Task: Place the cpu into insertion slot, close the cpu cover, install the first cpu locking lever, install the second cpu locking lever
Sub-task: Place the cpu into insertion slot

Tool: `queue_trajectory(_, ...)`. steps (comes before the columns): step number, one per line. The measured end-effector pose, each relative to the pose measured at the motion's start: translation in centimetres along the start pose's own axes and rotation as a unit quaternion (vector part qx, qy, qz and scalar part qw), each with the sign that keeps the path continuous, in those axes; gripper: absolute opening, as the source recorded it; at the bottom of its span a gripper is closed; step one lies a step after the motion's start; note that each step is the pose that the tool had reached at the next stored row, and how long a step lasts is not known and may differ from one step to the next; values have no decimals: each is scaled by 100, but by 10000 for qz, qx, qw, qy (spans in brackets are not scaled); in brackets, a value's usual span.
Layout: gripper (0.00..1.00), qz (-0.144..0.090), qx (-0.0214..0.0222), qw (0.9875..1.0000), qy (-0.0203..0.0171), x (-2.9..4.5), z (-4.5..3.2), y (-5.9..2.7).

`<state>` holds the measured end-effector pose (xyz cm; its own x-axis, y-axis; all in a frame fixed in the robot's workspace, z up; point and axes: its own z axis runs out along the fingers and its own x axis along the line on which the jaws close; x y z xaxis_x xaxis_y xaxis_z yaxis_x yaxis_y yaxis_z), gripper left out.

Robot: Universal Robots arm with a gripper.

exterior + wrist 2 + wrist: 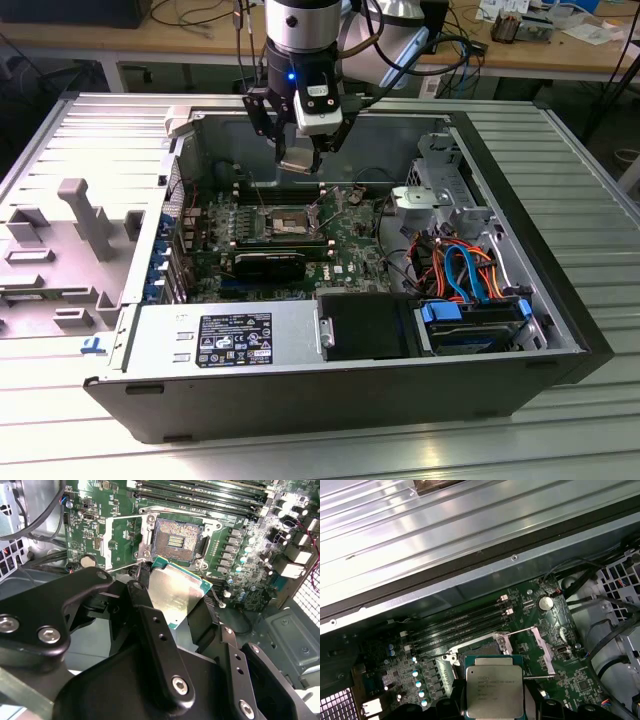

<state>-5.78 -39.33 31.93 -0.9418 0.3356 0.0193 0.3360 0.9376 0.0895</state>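
Black fingers [150, 620] of my gripper [175, 605] are clamping the cpu [172, 590] by its edges so its contacts go untouched. I am holding it above the insertion slot [175, 542], with the cpu cover [107, 545] lying open beside it.

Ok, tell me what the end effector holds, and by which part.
The cpu, pinched at two opposite edges by the end effector, clear of the insertion slot.

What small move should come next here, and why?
Probably a short, careful descent toward the insertion slot. The gripper holds the cpu in the air above the board, apart from the slot. The slot's dark centre lies bare, and the cpu cover is swung aside.
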Motion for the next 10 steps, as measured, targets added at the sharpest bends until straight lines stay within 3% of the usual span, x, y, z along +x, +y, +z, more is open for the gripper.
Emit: queue_trajectory(10,55,60,-1,10000,-5,0,0,0)
